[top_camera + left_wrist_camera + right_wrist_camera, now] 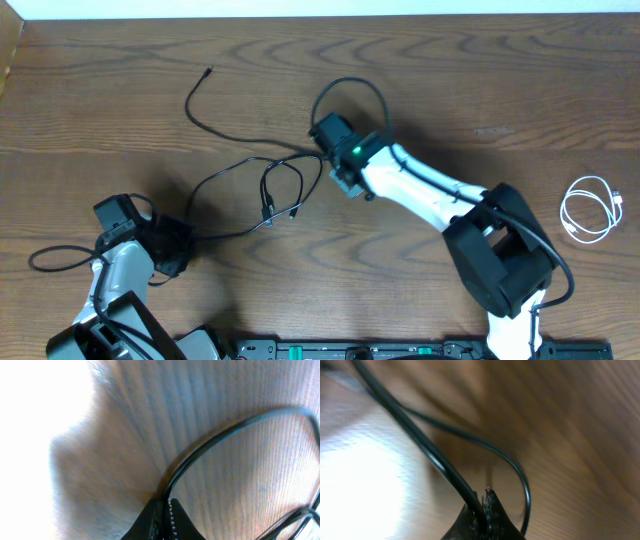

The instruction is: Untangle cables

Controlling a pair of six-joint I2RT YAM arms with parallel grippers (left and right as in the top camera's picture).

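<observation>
While the left end effector (166, 506) pinches black cable (235, 425), right end effector (484, 496) does too.

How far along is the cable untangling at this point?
Done: the white cable lies coiled alone at the right side of the table, apart from the rest. In hand: the left gripper and right gripper are each shut on a strand of the black cables. Left: those strands loop across one another mid-table and need separating.
</observation>
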